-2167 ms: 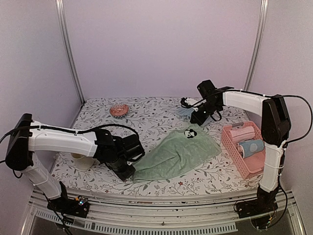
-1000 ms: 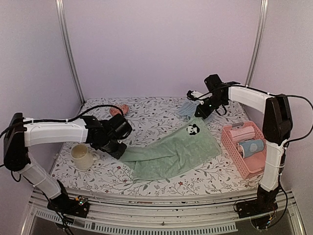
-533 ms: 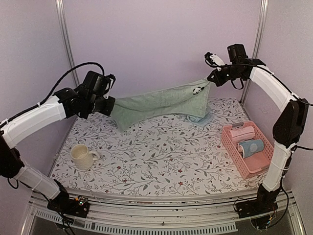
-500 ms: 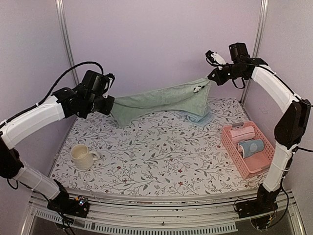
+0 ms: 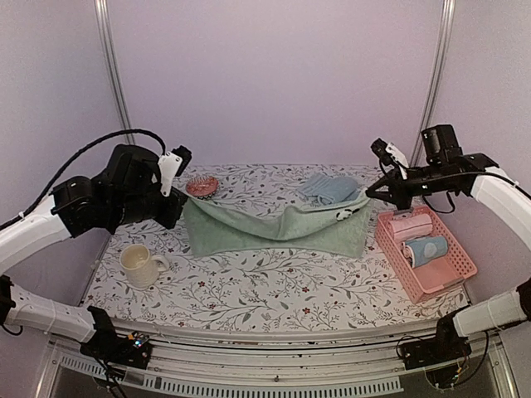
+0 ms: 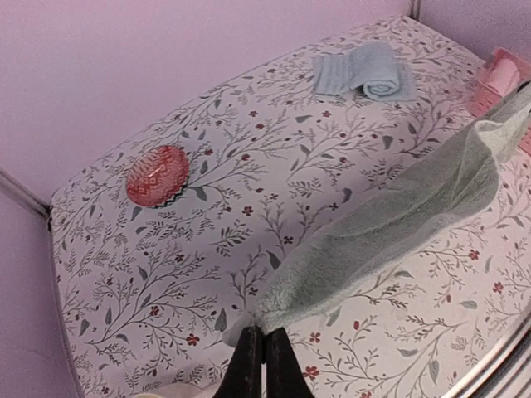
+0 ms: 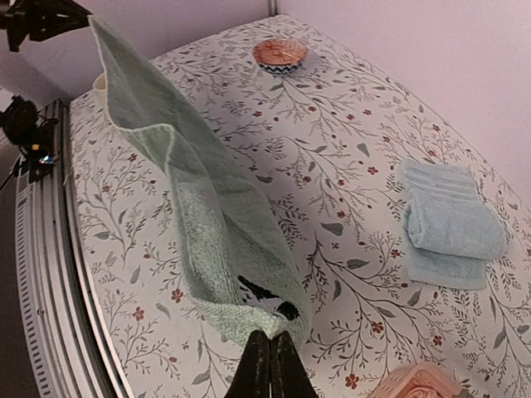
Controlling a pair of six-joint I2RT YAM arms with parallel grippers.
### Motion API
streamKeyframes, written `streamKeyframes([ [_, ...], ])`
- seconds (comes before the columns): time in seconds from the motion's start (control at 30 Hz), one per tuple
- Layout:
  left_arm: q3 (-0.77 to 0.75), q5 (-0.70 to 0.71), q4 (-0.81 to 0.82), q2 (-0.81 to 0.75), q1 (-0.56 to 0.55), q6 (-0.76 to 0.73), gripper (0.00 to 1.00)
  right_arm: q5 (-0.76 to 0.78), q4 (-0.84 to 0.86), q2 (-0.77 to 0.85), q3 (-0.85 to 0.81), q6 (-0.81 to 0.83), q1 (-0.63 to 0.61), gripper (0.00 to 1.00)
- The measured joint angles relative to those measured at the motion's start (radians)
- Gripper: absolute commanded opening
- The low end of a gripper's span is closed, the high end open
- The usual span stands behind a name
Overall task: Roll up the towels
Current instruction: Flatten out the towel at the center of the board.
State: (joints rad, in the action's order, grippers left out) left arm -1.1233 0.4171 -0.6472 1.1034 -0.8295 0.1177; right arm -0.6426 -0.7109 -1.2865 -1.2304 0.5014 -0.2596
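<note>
From above, the green towel [image 5: 282, 228] hangs in the air between the two hands. The left hand [image 5: 181, 206] pinches one corner and the right hand [image 5: 369, 192] pinches the other. The towel droops in the middle like a hammock. Its bottom edge is low, near the tabletop [image 5: 274, 290], but I cannot tell if it touches. The blue towel [image 5: 332, 189] lies at the back, well apart from the hands. A pink basket [image 5: 390, 240] sits on the right.

In the left wrist view, the two fingers are pressed tight together on the towel's corner. The cloth runs away from them in a long saggy fold. The blue towel is far off, with one end rolled up and the rest flat.

In the right wrist view, the fingers are pressed together too, pinching the corner next to a little panda [image 7: 265, 298] picture. The towel hangs down in deep folds.

I think the green towel is light, soft and floppy. It will not keep a shape by itself, so it should lie flat before rolling. It is fuzzy, so it should not slip. Good places to hold are the corners or a short edge.
</note>
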Motion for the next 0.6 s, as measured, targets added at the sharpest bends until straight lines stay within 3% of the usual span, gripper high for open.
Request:
streamKeyframes([
  [0.13, 0.03, -0.021, -0.003, -0.079, -0.153, 0.006, 0.0, -0.101, -0.012, 0.238, 0.107, 0.056, -0.001, 0.02],
  [0.27, 0.051, 0.01, 0.027, -0.113, -0.159, 0.009, 0.0, -0.121, 0.031, 0.287, 0.107, 0.072, -0.001, 0.02],
  [0.37, 0.047, -0.008, 0.051, -0.028, -0.072, 0.013, 0.0, -0.075, 0.085, 0.126, 0.098, 0.056, -0.002, 0.02],
  [0.5, 0.045, -0.06, 0.09, 0.217, 0.092, 0.019, 0.0, 0.023, 0.131, -0.237, 0.014, 0.012, -0.001, 0.06],
  [0.6, 0.027, -0.073, 0.09, 0.4, 0.174, 0.028, 0.18, 0.101, 0.137, -0.469, -0.103, -0.035, -0.001, 0.16],
])
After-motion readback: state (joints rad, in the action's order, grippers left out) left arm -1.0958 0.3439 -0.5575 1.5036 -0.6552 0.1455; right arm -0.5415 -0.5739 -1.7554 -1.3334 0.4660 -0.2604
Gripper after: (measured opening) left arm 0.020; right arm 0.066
